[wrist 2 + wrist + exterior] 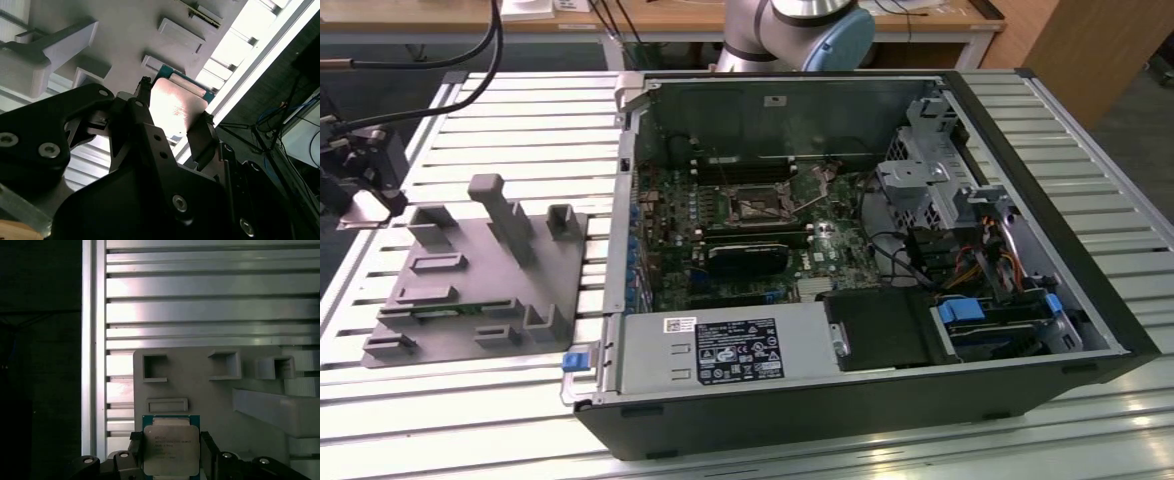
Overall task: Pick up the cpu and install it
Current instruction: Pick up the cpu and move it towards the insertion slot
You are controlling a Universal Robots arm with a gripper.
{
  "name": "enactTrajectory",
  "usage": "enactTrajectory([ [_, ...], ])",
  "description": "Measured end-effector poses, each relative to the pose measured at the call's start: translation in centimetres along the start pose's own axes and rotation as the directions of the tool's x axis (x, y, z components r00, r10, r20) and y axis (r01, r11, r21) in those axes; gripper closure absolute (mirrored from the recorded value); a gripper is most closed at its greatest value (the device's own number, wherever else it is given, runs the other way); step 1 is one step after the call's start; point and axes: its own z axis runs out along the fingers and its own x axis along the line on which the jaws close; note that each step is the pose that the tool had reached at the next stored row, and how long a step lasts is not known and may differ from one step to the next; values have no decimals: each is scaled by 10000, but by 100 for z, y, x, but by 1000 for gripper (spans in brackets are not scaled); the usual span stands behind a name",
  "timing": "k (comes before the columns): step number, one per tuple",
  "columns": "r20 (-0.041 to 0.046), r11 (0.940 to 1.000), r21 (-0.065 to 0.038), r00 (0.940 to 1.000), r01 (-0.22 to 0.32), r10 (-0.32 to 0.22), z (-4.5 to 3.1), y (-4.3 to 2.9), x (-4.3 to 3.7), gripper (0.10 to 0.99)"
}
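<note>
step: pick-up, cpu (171, 450) held just over the grey tray (210, 395)
gripper (174, 102): pinching the cpu by opposite edges
socket (758, 207): well apart, inside the case
care: likely needs a level, square hold

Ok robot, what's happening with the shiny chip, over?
Tool shut on the cpu. Grey tray close beside it. Open computer case off to the exterior view's right.

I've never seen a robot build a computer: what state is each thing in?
cpu, gripped at two edges by the pincer.
pincer, shut on the cpu, over the grey tray.
computer case, lying flat, side panel off, insides exposed.
grey tray, flat on the slatted table.
</note>
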Motion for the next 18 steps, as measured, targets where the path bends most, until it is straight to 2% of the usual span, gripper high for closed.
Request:
enactTrajectory([
  [18,-1,10000,-25,10000,0,0,-120,11,1,545],
])
